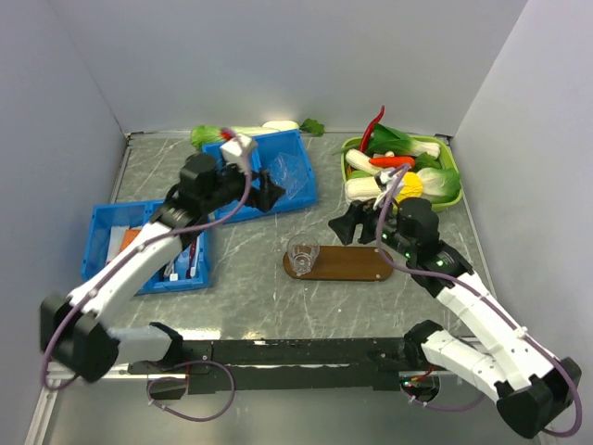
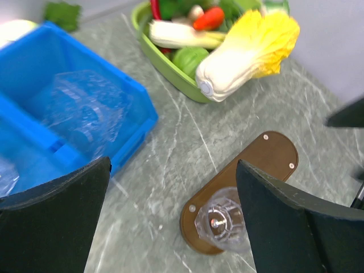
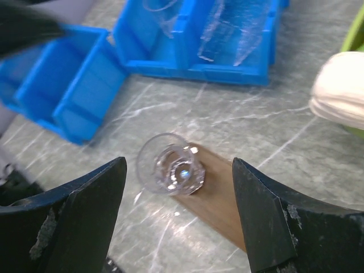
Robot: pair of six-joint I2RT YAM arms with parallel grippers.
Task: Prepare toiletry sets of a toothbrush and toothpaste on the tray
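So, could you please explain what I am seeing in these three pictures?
Two robot arms are bolted at the near edge of a table. One picture looks down from above; the other two come from a camera on each wrist, with that arm's dark fingers at the sides. On the table are a blue bin of spare cups, a second blue bin, a green tray of vegetables, and a brown wooden tray with one clear cup standing at its end. The left pincer and the right pincer are both open and hold nothing.
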